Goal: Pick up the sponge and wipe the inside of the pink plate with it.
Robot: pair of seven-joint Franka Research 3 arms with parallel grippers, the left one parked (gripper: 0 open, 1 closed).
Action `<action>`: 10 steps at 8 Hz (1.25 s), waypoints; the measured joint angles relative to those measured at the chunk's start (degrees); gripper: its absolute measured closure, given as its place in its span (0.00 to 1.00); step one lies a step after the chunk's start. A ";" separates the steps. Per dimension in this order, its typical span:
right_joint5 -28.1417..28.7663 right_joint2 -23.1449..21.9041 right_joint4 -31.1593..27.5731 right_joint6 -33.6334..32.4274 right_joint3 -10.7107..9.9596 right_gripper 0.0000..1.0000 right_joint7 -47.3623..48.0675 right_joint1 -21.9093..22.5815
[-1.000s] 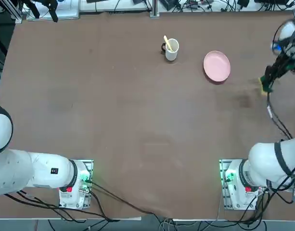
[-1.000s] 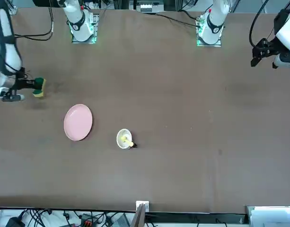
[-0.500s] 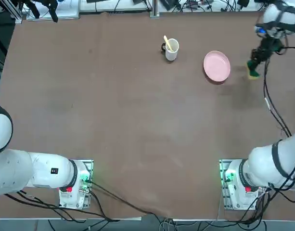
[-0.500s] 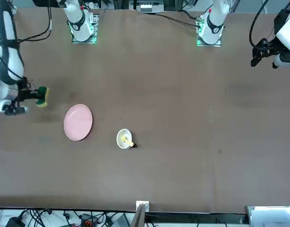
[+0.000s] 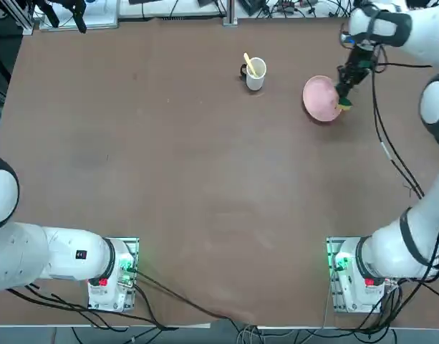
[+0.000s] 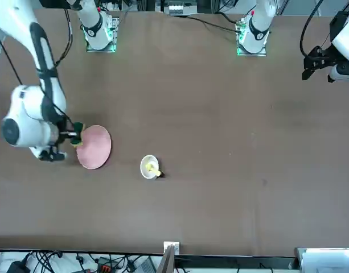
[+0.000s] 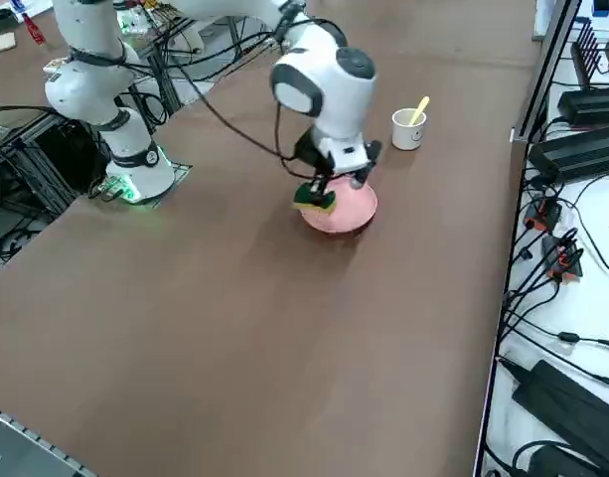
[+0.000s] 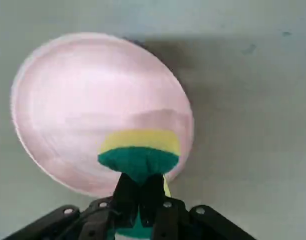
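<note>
My right gripper [image 5: 344, 94] is shut on the sponge [image 8: 139, 155], a small block of green scouring pad over yellow foam, pinched between the fingers [image 8: 127, 192]. It hangs over the near right rim of the pink plate [image 5: 320, 98]. In the wrist view the sponge sits above the plate [image 8: 93, 110] close to its edge. From the front the sponge [image 6: 77, 135] is at the left rim of the plate [image 6: 96, 147]. In the right side view the sponge [image 7: 315, 198] is over the left part of the plate [image 7: 348, 208], beneath the gripper [image 7: 326, 185].
A white mug [image 5: 255, 74] with a yellow utensil stands left of the plate, a short gap between them. It also shows as a mug [image 7: 408, 128] beyond the plate in the right side view. Brown table [image 5: 205, 179] spreads around them.
The right gripper has carried the sponge from the table's right edge toward the far left, up to the pink plate's rim. Plate and mug have not moved.
</note>
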 joint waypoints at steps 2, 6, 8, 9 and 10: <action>0.07 2.88 0.78 3.46 0.00 0.94 6.81 3.12; 0.03 6.16 0.23 3.75 -0.54 0.94 9.14 4.77; -0.70 6.14 0.04 3.25 -0.92 0.94 9.12 4.73; -1.62 6.15 -0.08 3.18 -1.15 0.94 9.12 4.65; -2.67 6.17 -0.18 3.31 -1.29 0.94 9.12 4.44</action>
